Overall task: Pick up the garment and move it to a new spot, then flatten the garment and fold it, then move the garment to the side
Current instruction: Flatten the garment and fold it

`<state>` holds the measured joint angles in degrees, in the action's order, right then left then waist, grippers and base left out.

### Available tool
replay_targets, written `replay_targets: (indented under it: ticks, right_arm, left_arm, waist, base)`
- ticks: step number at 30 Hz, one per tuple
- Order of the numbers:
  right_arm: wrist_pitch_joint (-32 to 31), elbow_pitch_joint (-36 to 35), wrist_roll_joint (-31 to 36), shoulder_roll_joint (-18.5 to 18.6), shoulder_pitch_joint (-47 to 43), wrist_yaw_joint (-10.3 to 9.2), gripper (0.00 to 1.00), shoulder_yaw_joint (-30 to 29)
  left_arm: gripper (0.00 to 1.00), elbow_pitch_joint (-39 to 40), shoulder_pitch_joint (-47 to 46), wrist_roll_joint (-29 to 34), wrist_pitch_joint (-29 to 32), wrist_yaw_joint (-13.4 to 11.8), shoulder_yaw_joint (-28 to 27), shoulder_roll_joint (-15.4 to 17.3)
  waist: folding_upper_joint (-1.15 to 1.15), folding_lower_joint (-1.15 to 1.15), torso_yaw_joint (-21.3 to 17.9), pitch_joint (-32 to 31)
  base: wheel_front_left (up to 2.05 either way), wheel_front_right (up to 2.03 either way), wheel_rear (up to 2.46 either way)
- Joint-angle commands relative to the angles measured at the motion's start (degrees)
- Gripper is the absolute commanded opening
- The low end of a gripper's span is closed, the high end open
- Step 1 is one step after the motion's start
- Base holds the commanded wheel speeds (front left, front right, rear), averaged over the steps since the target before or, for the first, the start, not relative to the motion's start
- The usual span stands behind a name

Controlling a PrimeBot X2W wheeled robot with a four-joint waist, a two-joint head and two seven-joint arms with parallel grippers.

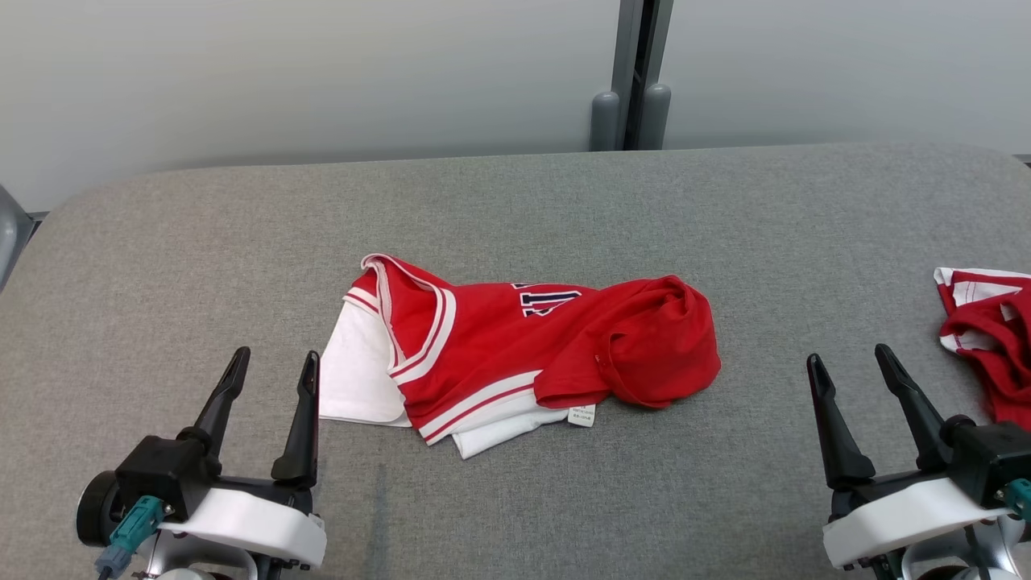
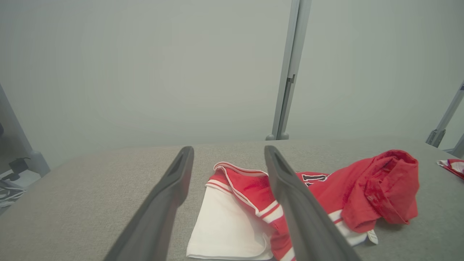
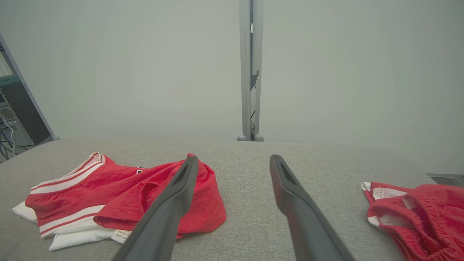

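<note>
A red and white jersey [image 1: 515, 346] lies crumpled in the middle of the grey padded table [image 1: 515, 209], its white part toward my left and a bunched red part on the right. It also appears in the left wrist view as the jersey [image 2: 308, 203] and in the right wrist view as the jersey [image 3: 119, 195]. My left gripper [image 1: 274, 362] stands open at the lower left, just short of the white edge, holding nothing. My right gripper [image 1: 850, 362] stands open at the lower right, apart from the jersey, with nothing between its fingers.
A second red and white garment [image 1: 987, 338] lies bunched at the table's right edge, close to my right gripper, and shows as the second garment [image 3: 417, 217]. A grey post [image 1: 632, 80] stands behind the table against a pale wall.
</note>
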<state>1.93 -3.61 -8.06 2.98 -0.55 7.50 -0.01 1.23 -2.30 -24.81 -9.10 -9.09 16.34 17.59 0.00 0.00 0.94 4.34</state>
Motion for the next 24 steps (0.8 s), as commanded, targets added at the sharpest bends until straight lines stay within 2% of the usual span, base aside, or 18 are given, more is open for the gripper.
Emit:
replay_targets:
  ticks: [1, 20, 24]
  right_arm:
    - [-0.3, -0.4, 0.1, 0.0, -0.4, -0.02, 1.00, -0.3]
    - [-0.8, -1.5, 0.4, 0.0, 0.6, -0.02, 1.00, -0.7]
    - [-2.0, -2.0, 2.0, 0.0, 2.7, -0.02, 1.00, 3.1]
  left_arm:
    - [1.00, 0.3, 0.3, -0.2, 0.0, -0.1, -0.1, 0.4]
    - [1.00, 1.1, -0.7, -0.5, 0.3, -0.5, 0.3, 1.0]
    - [1.00, 1.3, -1.7, -0.4, -0.2, -0.2, 0.4, 1.1]
  waist:
    - [0.00, 0.00, 0.0, 0.0]
    - [0.00, 0.00, 0.7, 1.0]
    - [0.00, 0.00, 1.4, 2.5]
  base:
    - [0.00, 0.00, 0.00]
    - [0.00, 0.00, 0.00]
    - [0.00, 0.00, 0.00]
